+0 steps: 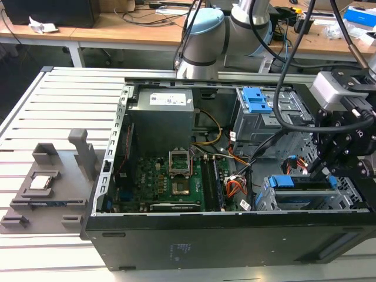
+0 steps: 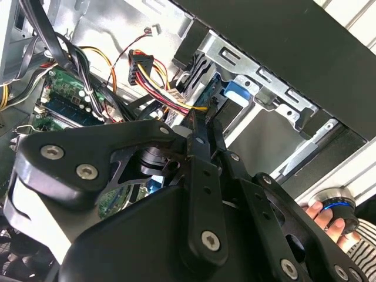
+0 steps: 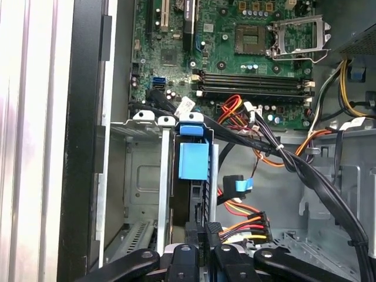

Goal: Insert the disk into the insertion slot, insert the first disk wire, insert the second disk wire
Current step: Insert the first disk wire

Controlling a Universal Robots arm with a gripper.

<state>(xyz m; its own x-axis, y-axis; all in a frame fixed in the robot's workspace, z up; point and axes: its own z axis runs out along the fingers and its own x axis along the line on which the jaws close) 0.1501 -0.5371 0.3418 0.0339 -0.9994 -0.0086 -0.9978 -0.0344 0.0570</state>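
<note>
- The disk (image 3: 192,161) sits inside the insertion slot (image 3: 147,176). The blue tab of its carrier faces the motherboard (image 3: 235,53).
- In the exterior view the disk (image 1: 291,182) and its slot (image 1: 267,198) lie in the case's near corner, on the exterior view's right.
- The gripper (image 1: 326,170) hangs just above that corner, right beside the disk.
- In the first wrist view the gripper (image 3: 205,234) is at the disk's other end, opposite the blue tab. Its fingers are drawn in tight on a black plug (image 3: 213,229).
- A bundle of red, orange and yellow wires (image 3: 247,226) runs out of that plug. The second wrist view shows the gripper (image 2: 204,120) pinched nearly together in front of the same bundle.
- A taller grey cage with blue latches (image 1: 258,103) stands farther back in the case, well apart from the gripper.
- The black computer case (image 1: 205,241) lies open on a slotted aluminium table (image 1: 59,106). A grey fixture (image 1: 41,188) rests on the table at the exterior view's left.
- Wooden workbenches (image 1: 117,26) line the room behind the arm.
- A person's hand (image 2: 320,214) rests on a round black knob with a blue ring (image 2: 339,211).
</note>
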